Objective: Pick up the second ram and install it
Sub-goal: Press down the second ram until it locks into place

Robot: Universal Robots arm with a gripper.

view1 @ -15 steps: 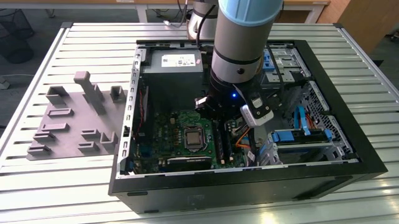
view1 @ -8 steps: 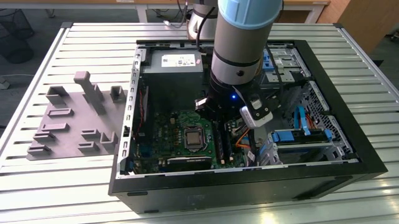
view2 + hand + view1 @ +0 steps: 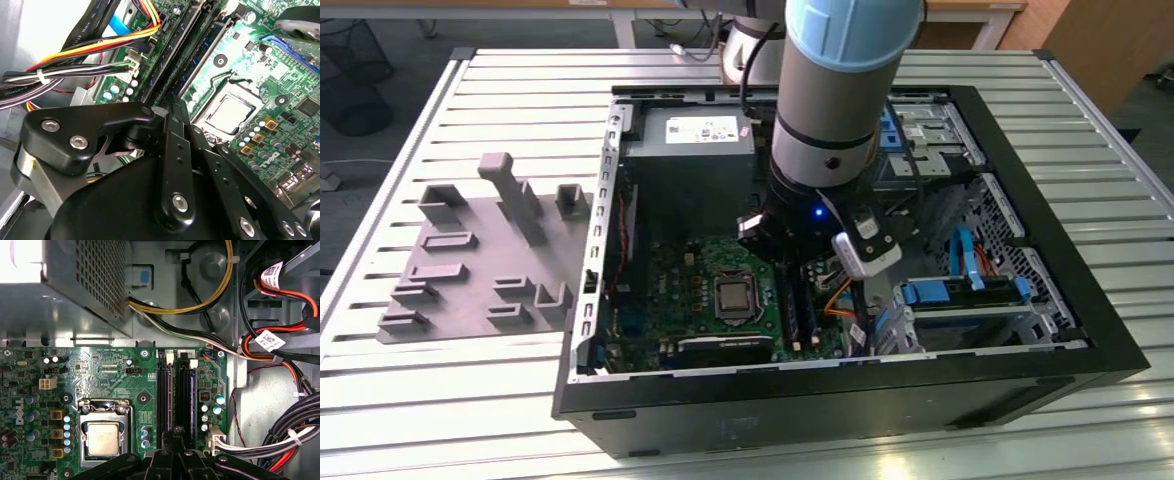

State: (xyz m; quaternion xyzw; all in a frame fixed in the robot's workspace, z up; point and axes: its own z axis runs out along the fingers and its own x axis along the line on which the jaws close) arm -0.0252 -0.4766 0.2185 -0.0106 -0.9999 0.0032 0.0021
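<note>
My gripper is low inside the open computer case, its black fingers drawn together with the tips right at the long black memory slots of the green motherboard. A thin blue-green strip, the second ram, runs along one slot just beside the tips. In the second wrist view the same strip lies between black slot rails, a little past the gripper. I cannot tell whether the tips touch it. In the exterior view the gripper shows below the arm's wrist.
The silver processor socket sits beside the slots. Bundled cables crowd the slots' other side, and the power supply box lies beyond the board. Outside the case, at the exterior view's left, grey holder blocks stand on the slatted table.
</note>
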